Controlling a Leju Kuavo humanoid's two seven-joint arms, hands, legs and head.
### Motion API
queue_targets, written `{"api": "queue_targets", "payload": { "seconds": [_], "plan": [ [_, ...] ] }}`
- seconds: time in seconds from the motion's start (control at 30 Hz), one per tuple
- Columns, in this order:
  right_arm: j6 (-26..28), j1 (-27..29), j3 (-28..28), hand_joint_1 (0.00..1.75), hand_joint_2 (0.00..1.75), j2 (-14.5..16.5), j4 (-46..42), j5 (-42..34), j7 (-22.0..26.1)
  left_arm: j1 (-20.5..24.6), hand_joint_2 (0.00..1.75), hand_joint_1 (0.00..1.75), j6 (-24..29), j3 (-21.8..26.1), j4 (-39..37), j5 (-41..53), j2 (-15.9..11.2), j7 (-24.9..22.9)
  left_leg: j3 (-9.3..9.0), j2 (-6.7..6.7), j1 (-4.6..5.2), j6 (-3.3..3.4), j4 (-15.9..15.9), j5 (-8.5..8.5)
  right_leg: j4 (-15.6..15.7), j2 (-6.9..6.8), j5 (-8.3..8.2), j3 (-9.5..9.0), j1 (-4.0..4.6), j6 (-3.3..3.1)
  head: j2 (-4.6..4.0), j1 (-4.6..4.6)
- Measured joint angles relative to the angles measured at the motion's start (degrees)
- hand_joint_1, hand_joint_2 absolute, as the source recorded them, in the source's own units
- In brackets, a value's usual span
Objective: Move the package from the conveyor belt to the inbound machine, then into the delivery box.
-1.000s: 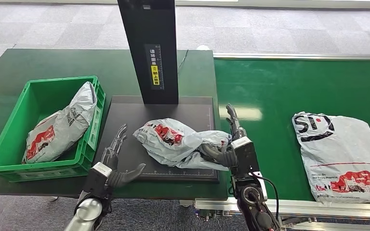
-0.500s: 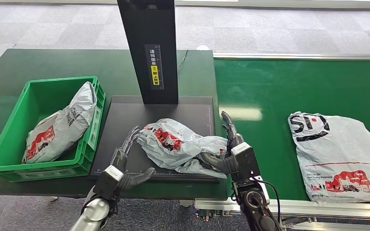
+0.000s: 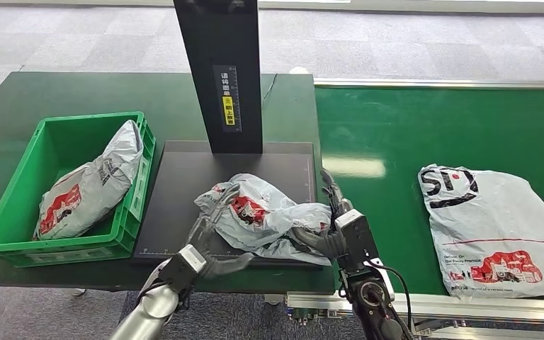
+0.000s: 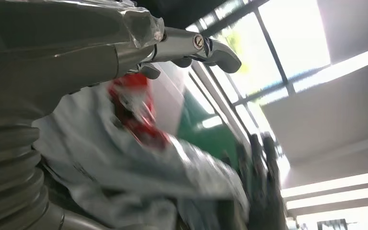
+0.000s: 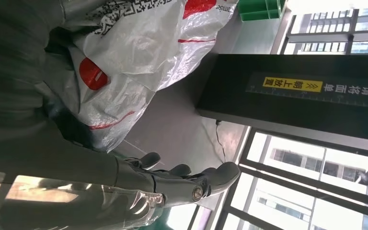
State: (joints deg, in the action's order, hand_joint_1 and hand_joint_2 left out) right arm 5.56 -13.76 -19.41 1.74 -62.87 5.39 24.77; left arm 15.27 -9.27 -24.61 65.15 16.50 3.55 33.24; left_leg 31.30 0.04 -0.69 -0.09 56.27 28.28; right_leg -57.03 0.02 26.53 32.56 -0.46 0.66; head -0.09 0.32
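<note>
A crumpled grey package [image 3: 265, 212] with red print lies on the black platform [image 3: 184, 170] of the inbound machine, under its black column [image 3: 219, 71]. My left hand [image 3: 209, 241] reaches in from the platform's front edge, its spread fingers over the package's left side. My right hand [image 3: 340, 227] stands at the package's right end, thumb against the plastic and fingers straight. In the left wrist view the package [image 4: 139, 158] lies beyond my left hand [image 4: 76, 52]. The right wrist view has the package [image 5: 139, 48] by the thumb side of my right hand [image 5: 124, 187], whose fingers stay apart from it.
A green delivery box [image 3: 64, 251] at the left holds another grey package [image 3: 88, 184]. The green conveyor belt [image 3: 397, 127] runs to the right and carries a flat white package [image 3: 496, 227]. The dark green table top extends behind the box.
My left hand has moved right along the platform's front edge until its fingers are over the package. The package has kept nearly the same shape and place. The white package on the belt has drifted slightly left.
</note>
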Motion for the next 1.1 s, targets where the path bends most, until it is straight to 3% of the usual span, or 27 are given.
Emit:
{"api": "queue_targets", "payload": {
  "seconds": [0.2, 0.4, 0.9, 0.93, 1.03, 1.1],
  "plan": [
    [-0.3, 0.3, 0.8, 0.0, 1.75, 0.4, 0.5, 1.2, -0.5, 7.4, 1.75, 0.0, 5.4, -11.1, -4.2, 12.5, 1.9, -7.5, -0.01, 0.0, 0.01, 0.0, 0.0, 0.0, 0.0, 0.01, -0.03, 0.0, -0.01, 0.0, 0.0, -0.01],
    [-0.9, 0.8, 2.3, 0.0, 1.75, 0.9, 0.7, 2.1, -1.0, 13.4, 1.75, 0.0, 2.8, -18.0, -11.5, 18.6, 2.9, -11.7, -0.02, 0.03, 0.0, 0.0, 0.0, 0.0, 0.0, 0.02, -0.03, 0.01, 0.01, -0.01, 0.0, -0.02],
    [-0.9, 3.5, 5.6, 0.0, 1.75, 2.2, 0.8, 4.3, -2.8, 18.3, 1.75, 0.03, -0.1, -22.6, -19.0, 27.4, 4.7, -17.2, 0.0, 0.01, 0.0, 0.0, 0.0, 0.0, 0.0, 0.01, -0.03, -0.01, 0.0, -0.01, 0.0, -0.01],
    [-0.9, 3.8, 5.8, 0.0, 1.75, 2.3, 0.8, 4.5, -2.9, 18.5, 1.75, 0.39, 0.1, -22.7, -19.6, 28.1, 5.0, -17.7, 0.0, 0.0, 0.0, 0.0, 0.0, 0.0, 0.0, 0.01, -0.03, -0.02, 0.0, -0.01, 0.0, -0.01],
    [-0.8, 4.7, 6.4, 0.0, 1.75, 2.6, 0.3, 5.0, -3.3, 18.8, 1.75, 1.66, 3.1, -22.9, -21.0, 30.3, 5.8, -20.2, 0.0, 0.01, 0.0, 0.0, 0.0, 0.0, 0.0, 0.01, -0.03, -0.02, 0.0, -0.01, 0.0, -0.01],
    [-0.8, 5.4, 6.8, 0.0, 1.75, 2.8, -0.6, 5.2, -3.5, 18.7, 1.75, 1.75, 7.1, -22.7, -21.5, 31.8, 6.2, -23.1, 0.0, 0.02, 0.0, 0.0, 0.0, 0.0, 0.0, 0.02, -0.03, -0.01, 0.0, -0.01, 0.0, -0.01]
  ]
}}
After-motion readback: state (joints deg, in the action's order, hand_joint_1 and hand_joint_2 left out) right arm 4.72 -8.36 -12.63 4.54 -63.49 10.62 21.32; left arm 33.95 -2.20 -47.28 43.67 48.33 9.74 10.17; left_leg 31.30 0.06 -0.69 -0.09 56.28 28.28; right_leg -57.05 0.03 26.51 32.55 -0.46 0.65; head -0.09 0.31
